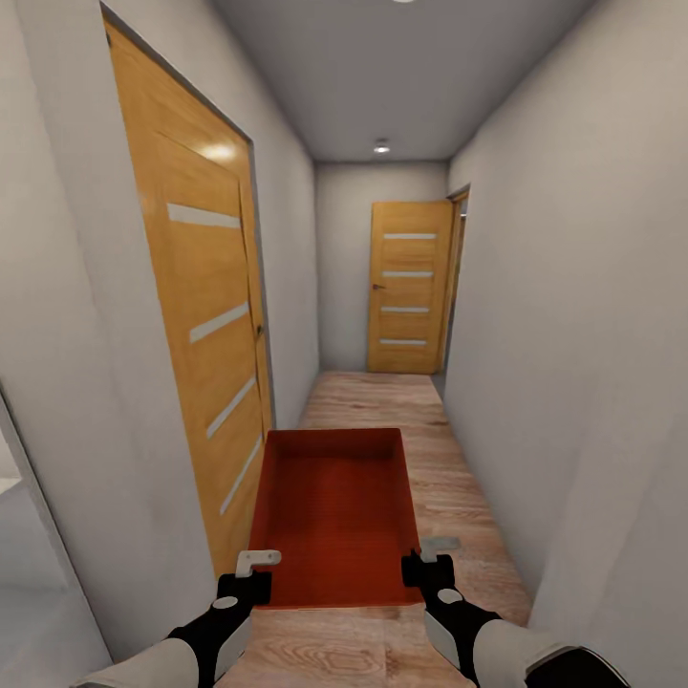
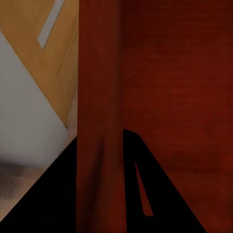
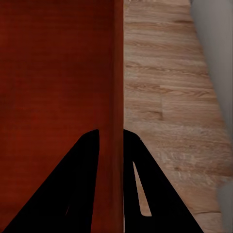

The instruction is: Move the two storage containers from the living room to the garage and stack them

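Hallway, wood floor (image 1: 449, 497) | Your left gripper (image 1: 256, 573) clamps the container's (image 1: 334, 516) left wall, fingers (image 2: 48, 204) astride it | your right gripper (image 1: 425, 566) clamps its right wall | container held out ahead, doors (image 1: 205, 315) to the left and at the far end.

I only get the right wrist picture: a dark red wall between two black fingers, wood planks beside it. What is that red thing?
Observer: An orange-red, thin-walled open storage bin, carried in a corridor.
Visitor: Does anything else hold it?
Observer: Yes, the left gripper clamps the opposite wall; the right gripper clamps yours.
Visitor: What lies ahead?
Observer: A slatted wooden door at the corridor's end, and another wooden door close on the left.
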Available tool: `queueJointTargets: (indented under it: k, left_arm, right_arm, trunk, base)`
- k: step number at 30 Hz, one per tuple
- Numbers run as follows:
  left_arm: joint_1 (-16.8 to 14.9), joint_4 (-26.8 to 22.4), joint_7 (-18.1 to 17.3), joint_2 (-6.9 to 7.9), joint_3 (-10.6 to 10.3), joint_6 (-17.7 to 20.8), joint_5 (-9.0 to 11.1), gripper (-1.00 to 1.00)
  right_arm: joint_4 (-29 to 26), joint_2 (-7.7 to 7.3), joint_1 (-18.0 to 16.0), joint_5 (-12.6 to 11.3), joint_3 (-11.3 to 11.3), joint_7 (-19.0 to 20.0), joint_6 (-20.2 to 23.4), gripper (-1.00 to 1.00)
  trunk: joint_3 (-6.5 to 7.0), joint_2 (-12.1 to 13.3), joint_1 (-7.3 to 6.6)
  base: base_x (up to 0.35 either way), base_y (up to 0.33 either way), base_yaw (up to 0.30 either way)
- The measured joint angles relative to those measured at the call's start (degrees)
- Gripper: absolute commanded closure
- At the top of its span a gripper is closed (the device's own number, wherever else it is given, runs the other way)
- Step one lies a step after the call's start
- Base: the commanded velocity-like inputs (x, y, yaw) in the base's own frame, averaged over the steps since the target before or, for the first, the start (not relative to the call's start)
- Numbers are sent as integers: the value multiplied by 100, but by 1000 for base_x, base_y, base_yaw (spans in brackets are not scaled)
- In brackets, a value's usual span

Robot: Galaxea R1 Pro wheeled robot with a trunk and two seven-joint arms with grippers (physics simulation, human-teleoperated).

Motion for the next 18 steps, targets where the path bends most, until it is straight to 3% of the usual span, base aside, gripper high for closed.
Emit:
queueJointTargets:
  k: [12, 18]
  left_arm:
    - [-1, 1, -1, -1, 0, 0, 0, 100]
    - [0, 0, -1, 0, -1, 0, 1, 100]
  right_arm:
    - [0, 0, 0, -2, 2, -2, -1, 100]
    - [0, 0, 0, -2, 2, -2, 1, 100]
  trunk:
    - [0, 0, 0]
    - [0, 0, 0]
  base:
    - [321, 47, -204]
    - [321, 1, -25]
